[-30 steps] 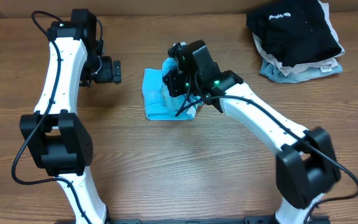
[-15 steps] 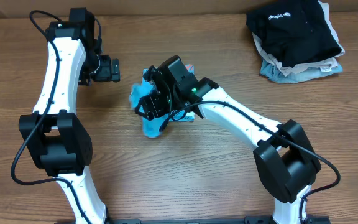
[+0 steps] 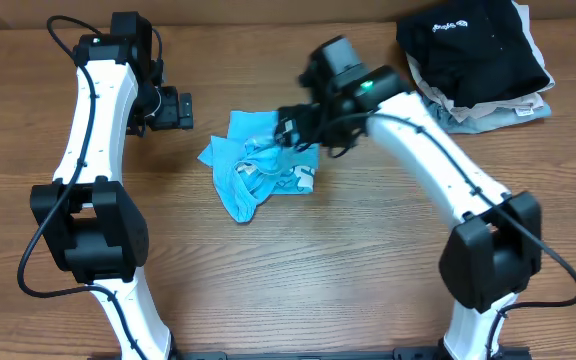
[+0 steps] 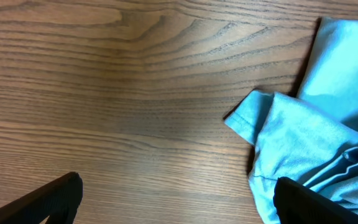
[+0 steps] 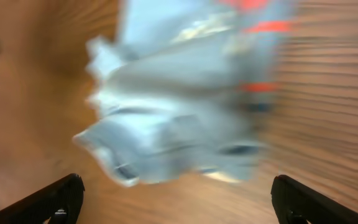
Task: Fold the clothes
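The clothes, a light sky-blue T-shirt, lie crumpled on the wood table a little left of centre, with white print showing at the right edge. My right gripper hovers open just above the shirt's far right side, holding nothing. Its wrist view is blurred by motion and shows the shirt below the wide-apart right gripper. My left gripper stands open to the left of the shirt, apart from it. In its wrist view, the shirt's sleeve edge lies at the right, and the left gripper has only bare wood between its fingers.
A pile of folded garments sits at the back right: a black one with a small white logo on top, beige and grey-blue ones beneath. The table's far edge runs along the top of the overhead view.
My right gripper has opened and let go of the shirt, then swung to the right. The shirt has dropped and spread into a loose heap. The left arm has not moved.
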Robot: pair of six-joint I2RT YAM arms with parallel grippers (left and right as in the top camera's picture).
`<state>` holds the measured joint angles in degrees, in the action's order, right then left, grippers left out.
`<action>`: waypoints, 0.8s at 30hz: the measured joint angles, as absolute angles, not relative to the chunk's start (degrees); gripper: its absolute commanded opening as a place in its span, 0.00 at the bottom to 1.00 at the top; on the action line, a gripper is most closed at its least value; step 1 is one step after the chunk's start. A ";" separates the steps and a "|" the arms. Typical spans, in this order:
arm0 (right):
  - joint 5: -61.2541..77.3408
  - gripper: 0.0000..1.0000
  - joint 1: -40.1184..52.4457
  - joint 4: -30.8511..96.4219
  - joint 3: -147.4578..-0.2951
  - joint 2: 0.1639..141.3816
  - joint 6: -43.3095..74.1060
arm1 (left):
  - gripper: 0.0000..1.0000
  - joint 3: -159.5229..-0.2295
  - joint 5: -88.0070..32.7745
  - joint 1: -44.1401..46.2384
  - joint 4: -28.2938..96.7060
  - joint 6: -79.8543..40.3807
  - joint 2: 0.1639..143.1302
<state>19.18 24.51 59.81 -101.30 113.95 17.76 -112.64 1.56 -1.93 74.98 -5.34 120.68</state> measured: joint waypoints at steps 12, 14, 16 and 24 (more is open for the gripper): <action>24.49 0.66 22.76 44.95 -83.79 113.95 19.49 | 1.00 -112.64 1.56 -1.93 74.11 -5.34 120.68; 25.34 0.55 22.76 44.10 -83.24 113.95 19.46 | 1.00 -112.64 1.56 -1.93 74.11 -5.37 120.68; 26.30 0.40 22.76 42.57 -83.22 113.95 19.35 | 1.00 -112.64 1.56 -1.93 74.11 -5.34 120.68; 32.75 0.07 22.76 31.59 -83.13 113.95 20.75 | 1.00 -112.64 1.61 -2.11 72.62 -4.54 120.68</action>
